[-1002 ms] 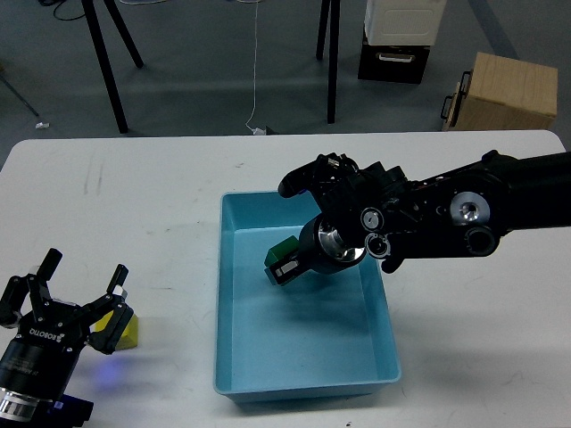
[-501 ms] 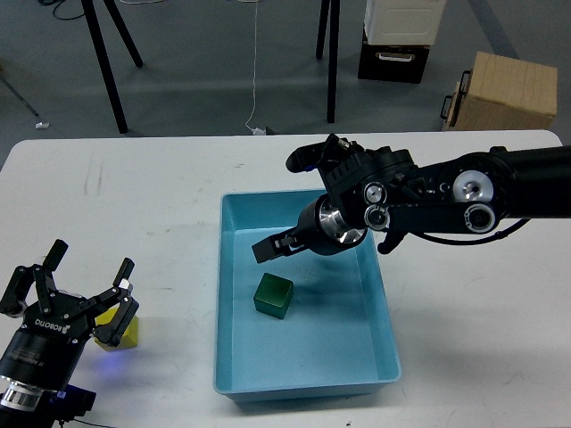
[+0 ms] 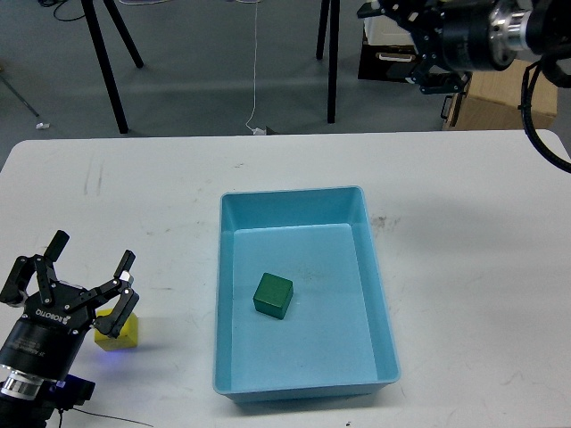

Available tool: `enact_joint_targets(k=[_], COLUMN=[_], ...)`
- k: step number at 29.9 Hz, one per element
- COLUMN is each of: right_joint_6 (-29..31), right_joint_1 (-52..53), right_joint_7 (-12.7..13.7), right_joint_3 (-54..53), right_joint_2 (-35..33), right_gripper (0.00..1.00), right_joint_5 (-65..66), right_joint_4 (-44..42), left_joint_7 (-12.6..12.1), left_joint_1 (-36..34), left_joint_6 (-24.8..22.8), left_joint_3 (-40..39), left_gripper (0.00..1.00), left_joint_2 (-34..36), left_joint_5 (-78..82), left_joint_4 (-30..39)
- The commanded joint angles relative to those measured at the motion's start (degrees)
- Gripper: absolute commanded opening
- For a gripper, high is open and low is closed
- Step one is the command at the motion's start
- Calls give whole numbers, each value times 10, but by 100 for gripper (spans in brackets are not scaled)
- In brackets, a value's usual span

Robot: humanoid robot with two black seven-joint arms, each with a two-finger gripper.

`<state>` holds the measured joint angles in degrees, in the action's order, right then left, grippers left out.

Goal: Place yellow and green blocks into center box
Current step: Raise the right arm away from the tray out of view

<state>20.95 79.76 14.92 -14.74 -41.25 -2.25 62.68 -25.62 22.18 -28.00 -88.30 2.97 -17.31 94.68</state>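
The green block [image 3: 273, 295] lies flat on the floor of the light blue center box [image 3: 227, 294], left of its middle. The yellow block [image 3: 122, 332] sits on the white table at the lower left. My left gripper [image 3: 76, 287] is open, and its right finger [image 3: 123, 308], well above the table, partly covers the yellow block from view without closing on it. My right gripper [image 3: 406, 40] is lifted high at the top right, far from the box. It looks dark and its fingers are spread wide open. It holds nothing that I can see.
The white table [image 3: 464, 267] spreads around the box. Beyond its far edge are black tripod legs [image 3: 331, 62], a white cable [image 3: 255, 80], a black-and-white cabinet [image 3: 393, 53] and a wooden box [image 3: 504, 94] on the grey floor.
My right gripper let go of the green block, which dropped onto the box floor, then rose up and away to the top right. My left gripper stayed open well above the table.
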Motion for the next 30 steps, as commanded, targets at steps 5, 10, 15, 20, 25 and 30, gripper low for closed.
enact_joint_targets(k=[5,10,15,20,25,30], right_joint_6=[70,70,70,70,70,70], right_joint_1=[-187,-303,-455,-643,-810,-945], right_joint_7=[-55,-56,-55,-59,-59,-60], right_joint_3=[-264,-424,-547,-686,-797,-863], right_joint_2=[-37,-29,-29,-16,56,144], right_gripper=[100,100,100,100,100,100], right_joint_5=[-132,-187,-234,-242,-242,-243], right_joint_4=[-123,-157,-124,-31,60,163], left_joint_7=[0,0,3,3,7,9], left_joint_1=[-11,-12,-21,-32,-47,-54], left_joint_6=[0,0,0,0,0,0], left_joint_3=[1,0,0,-1,-6,-8], left_gripper=[100,100,100,100,100,100], left_joint_2=[9,9,9,9,10,9], left_joint_5=[1,1,0,0,0,-1], left_joint_4=[1,1,1,8,8,8])
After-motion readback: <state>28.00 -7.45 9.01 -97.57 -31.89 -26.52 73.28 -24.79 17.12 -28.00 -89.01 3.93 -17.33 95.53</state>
